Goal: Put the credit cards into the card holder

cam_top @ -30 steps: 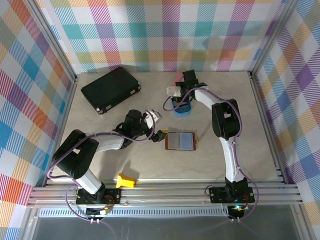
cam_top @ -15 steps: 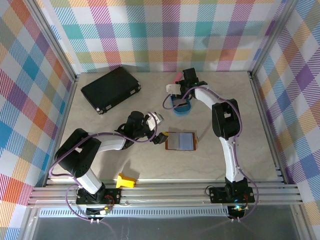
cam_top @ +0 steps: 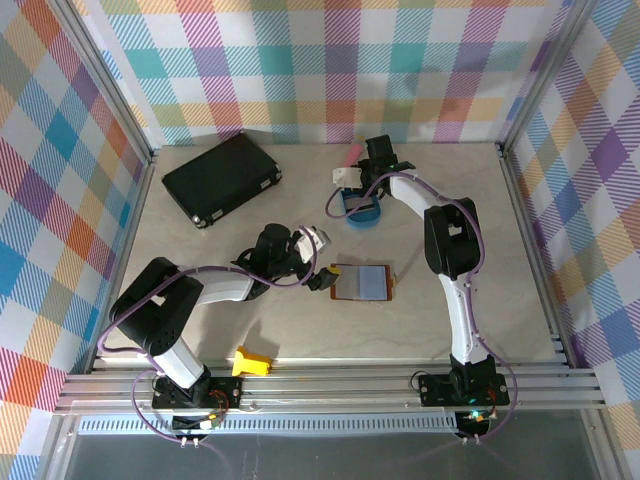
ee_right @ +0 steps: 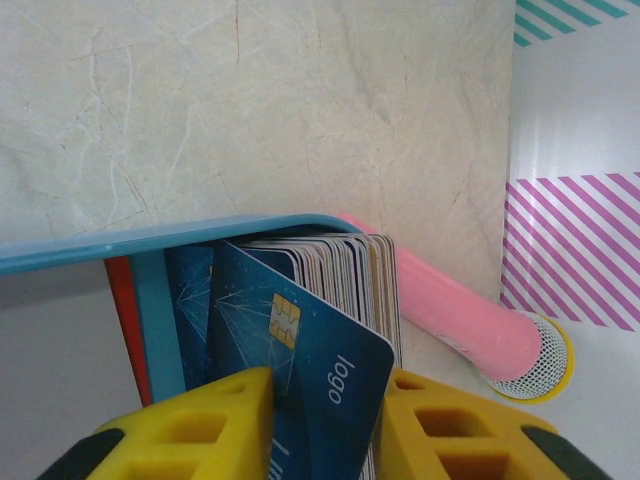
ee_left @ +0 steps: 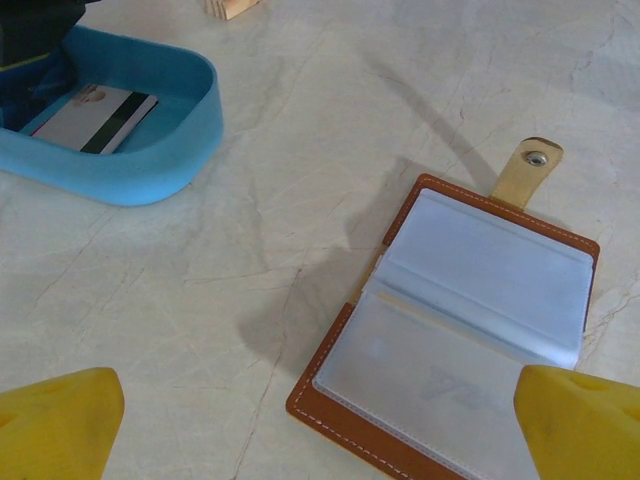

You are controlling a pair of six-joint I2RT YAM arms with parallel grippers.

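Observation:
The card holder [cam_top: 365,283] lies open and flat on the table, brown with a grey-blue lining and a tan snap tab; it is also in the left wrist view [ee_left: 480,300]. My left gripper [cam_top: 322,275] is open just off its left edge, the yellow fingertips [ee_left: 55,420] wide apart above its near corner. My right gripper [cam_top: 362,195] reaches into the blue tray [cam_top: 362,214]. There its yellow fingers [ee_right: 200,425] press from both sides on a stack of credit cards [ee_right: 330,350], a dark blue chip card in front. A pale card [ee_left: 95,115] lies in the tray.
A large black case [cam_top: 222,178] lies at the back left. A yellow plastic piece [cam_top: 252,361] sits near the front rail. A pink tube [ee_right: 450,315] lies just behind the tray, and a small tan block [ee_left: 235,6] lies beside it. Plaid walls enclose the table.
The right gripper's fingers have closed in on the cards in the tray. The left gripper has edged right, closer to the card holder, still wide open.

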